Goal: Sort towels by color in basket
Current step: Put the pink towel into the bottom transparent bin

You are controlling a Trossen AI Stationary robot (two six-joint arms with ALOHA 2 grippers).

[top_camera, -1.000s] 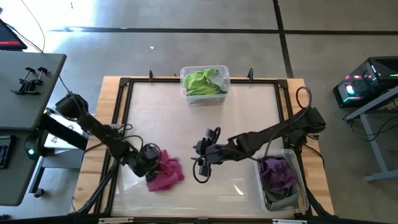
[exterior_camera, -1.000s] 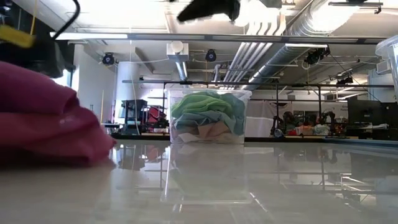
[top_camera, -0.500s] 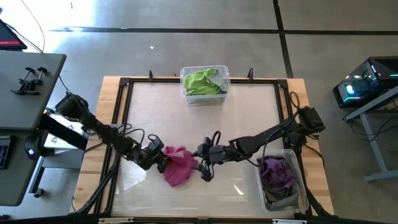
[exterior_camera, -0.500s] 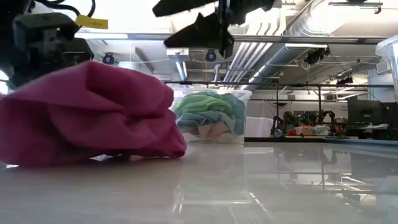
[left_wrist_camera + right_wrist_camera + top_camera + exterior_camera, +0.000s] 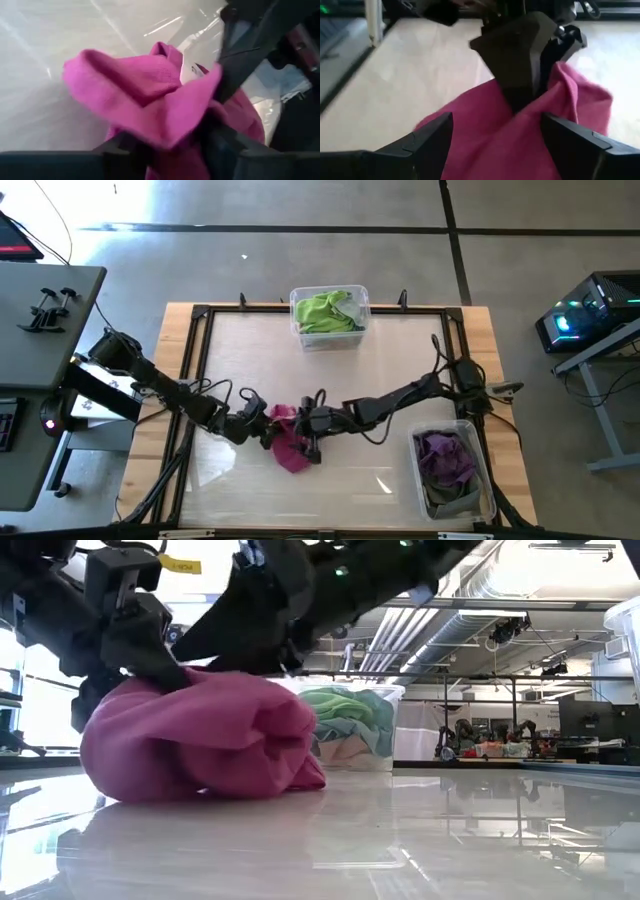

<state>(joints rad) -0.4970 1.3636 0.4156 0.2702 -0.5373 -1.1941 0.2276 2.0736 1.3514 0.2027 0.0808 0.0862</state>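
magenta towel point(image 5: 290, 446): bunched on counter point(image 5: 390, 370), 6 o'clock of centre, btwn both grippers
left gripper point(image 5: 262, 427): at towel's 9 o'clock edge, fingers on cloth; grip can't tell
right gripper point(image 5: 305, 432): fingers spread wide, straddling towel
green-towel bin point(image 5: 329, 317): 12 o'clock
purple-towel bin point(image 5: 451, 469): 4 o'clock

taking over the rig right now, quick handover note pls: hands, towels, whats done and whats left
Left hand: at the magenta towel mid-table, fingers in its folds; whether it grips is unclear.
Right hand: open, fingers straddling the same towel from the other side. Looks like a handover in progress.
Far bin: lime green towel on top, paler cloths beneath in the low view.
Right-side bin: purple towel over a grey one.
Done: those towels are binned.
Left: the magenta towel is the only loose one on the table; it probably goes to the right-side bin.
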